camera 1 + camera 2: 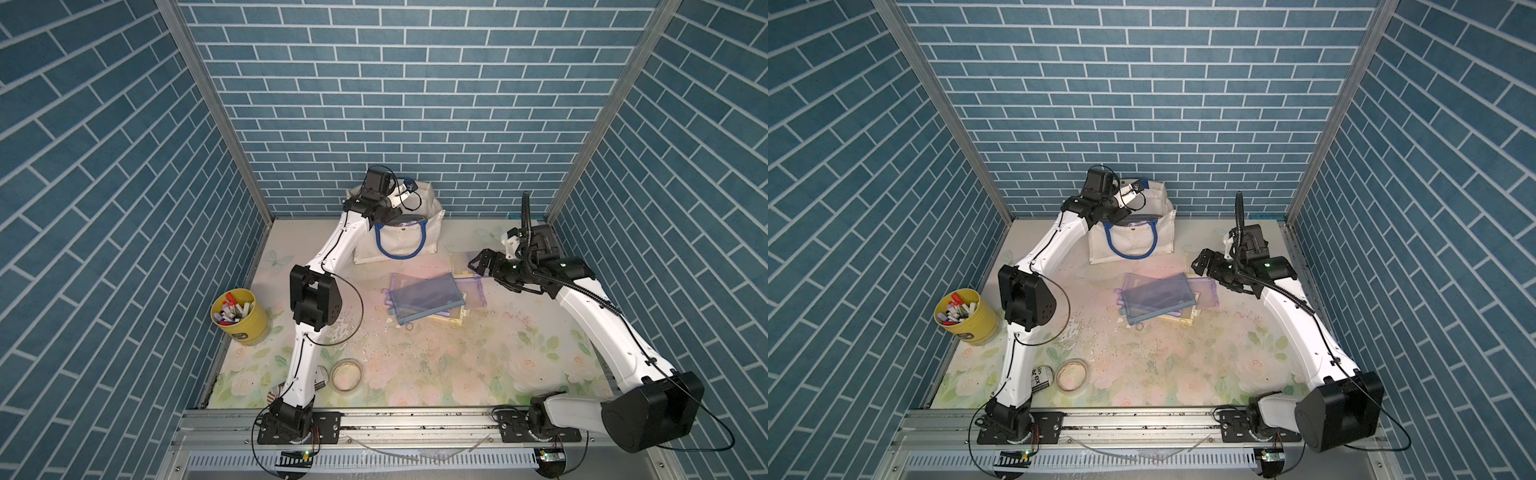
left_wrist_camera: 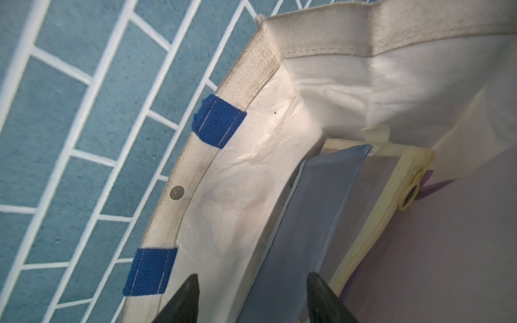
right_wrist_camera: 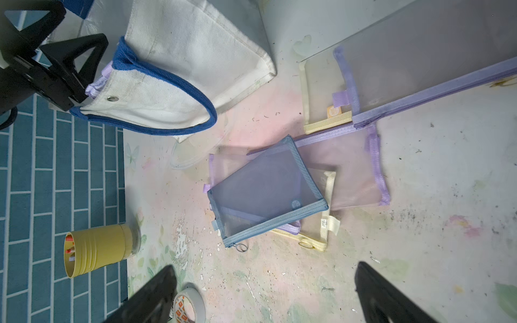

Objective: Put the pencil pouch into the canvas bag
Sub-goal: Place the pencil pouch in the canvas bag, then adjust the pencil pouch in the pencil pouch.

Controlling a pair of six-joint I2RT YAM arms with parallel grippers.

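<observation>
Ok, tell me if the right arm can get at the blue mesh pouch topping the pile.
Probably yes. The blue mesh pouch lies uncovered on top of the pile, nothing stands between it and the right arm, whose jaws are open, and the left arm is over the canvas bag.

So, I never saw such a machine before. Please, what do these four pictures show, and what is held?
Two white robot arms stand at a table. Two pictures look down from above; two come from cameras on the wrists. The left gripper hangs open over the canvas bag, where a blue pouch already lies inside. The right gripper is open too, above more pouches on the table. A yellow cup of markers stands aside. Nothing is held.
</observation>
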